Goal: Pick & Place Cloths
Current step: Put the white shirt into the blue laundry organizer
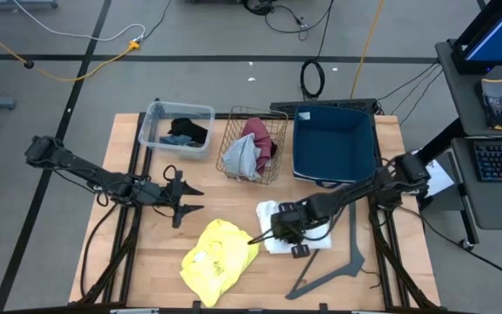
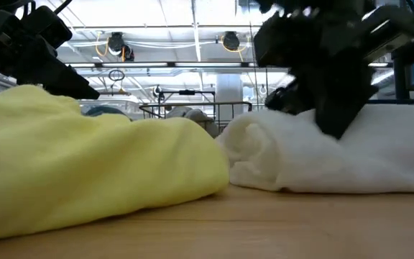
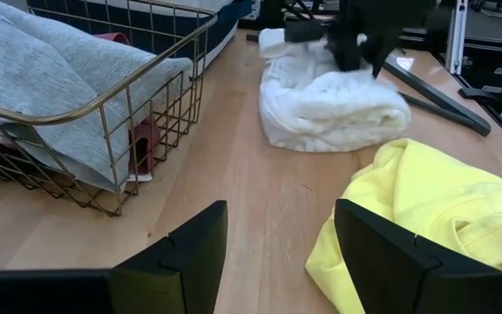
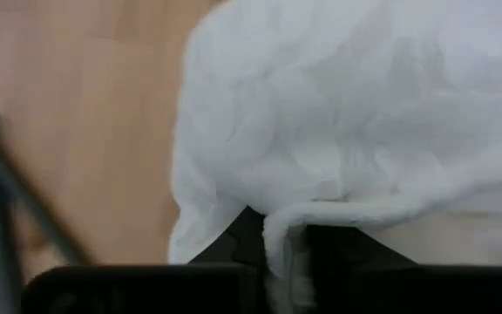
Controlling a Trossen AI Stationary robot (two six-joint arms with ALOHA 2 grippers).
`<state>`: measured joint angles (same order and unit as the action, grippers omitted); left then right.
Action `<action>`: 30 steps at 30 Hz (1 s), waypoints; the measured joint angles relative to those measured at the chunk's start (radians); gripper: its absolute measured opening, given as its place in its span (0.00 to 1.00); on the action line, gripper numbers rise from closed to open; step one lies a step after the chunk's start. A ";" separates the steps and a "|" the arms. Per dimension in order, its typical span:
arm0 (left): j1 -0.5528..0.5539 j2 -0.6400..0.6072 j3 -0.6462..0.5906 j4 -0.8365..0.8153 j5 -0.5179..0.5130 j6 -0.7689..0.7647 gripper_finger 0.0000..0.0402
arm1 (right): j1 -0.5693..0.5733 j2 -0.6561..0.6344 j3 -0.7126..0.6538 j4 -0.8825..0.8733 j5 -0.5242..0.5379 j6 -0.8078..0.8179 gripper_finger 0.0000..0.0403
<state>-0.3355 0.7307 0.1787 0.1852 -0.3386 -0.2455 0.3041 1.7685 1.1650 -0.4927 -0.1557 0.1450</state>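
The white cloth (image 1: 277,228) lies on the table (image 1: 146,270) at about 5 o'clock. The right gripper (image 1: 275,234) has its jaws pinched shut on a fold of it. The yellow cloth (image 1: 218,253) waits just beside it at 6 o'clock. The left gripper (image 1: 192,198) hangs at 9 o'clock, jaws partly open, holding nothing. Grey and maroon cloths already sit in the wire basket (image 1: 273,161), dark ones in the clear bin (image 1: 152,118). I think two are left.

Right gripper (image 1: 279,234) on white cloth (image 1: 273,214), apparently pinching; yellow cloth (image 1: 219,253) beside.
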 joint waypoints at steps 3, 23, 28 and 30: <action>-0.001 0.000 0.000 0.000 0.000 -0.001 0.53 | 0.000 -0.075 -0.001 0.001 0.004 0.002 0.09; 0.000 0.000 0.000 0.000 0.000 -0.005 0.53 | -0.001 -0.516 0.004 0.254 0.090 -0.028 0.09; 0.000 0.000 0.000 0.000 0.000 -0.005 0.53 | -0.001 -0.597 0.004 0.281 0.216 -0.109 0.09; 0.000 0.000 0.000 0.000 0.000 -0.006 0.53 | -0.001 -0.628 0.004 0.287 0.275 -0.145 0.09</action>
<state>-0.3359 0.7310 0.1787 0.1852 -0.3386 -0.2511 0.3031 1.1408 1.1690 -0.2061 0.1193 -0.0003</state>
